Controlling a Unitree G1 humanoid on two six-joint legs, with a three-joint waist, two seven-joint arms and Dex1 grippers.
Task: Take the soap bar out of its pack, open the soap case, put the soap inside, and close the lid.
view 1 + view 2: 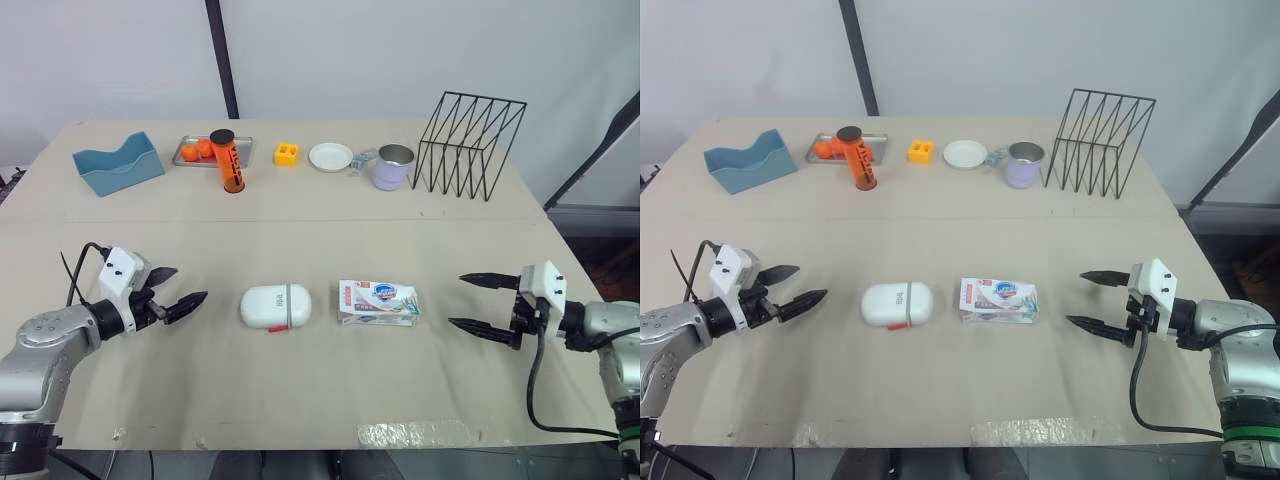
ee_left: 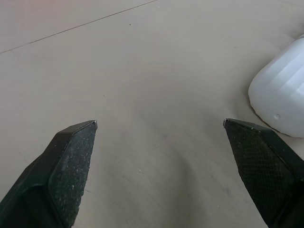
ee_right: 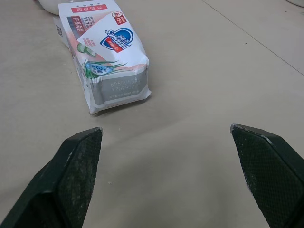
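Observation:
The soap pack point(image 1: 378, 302), a white box with blue and red print, lies flat at the middle of the table, also seen close in the right wrist view point(image 3: 107, 61). Just left of it lies the closed white oval soap case point(image 1: 275, 306), whose rounded end shows in the left wrist view point(image 2: 281, 92). My left gripper point(image 1: 183, 288) is open a short way left of the case, touching nothing. My right gripper point(image 1: 465, 301) is open to the right of the pack, clear of it.
Along the far edge stand a blue holder point(image 1: 118, 164), a metal tray point(image 1: 190, 152) with orange items, an orange bottle point(image 1: 228, 160), a yellow block point(image 1: 287, 154), a white dish point(image 1: 330, 156), a lilac cup point(image 1: 394, 167) and a black wire rack point(image 1: 468, 146).

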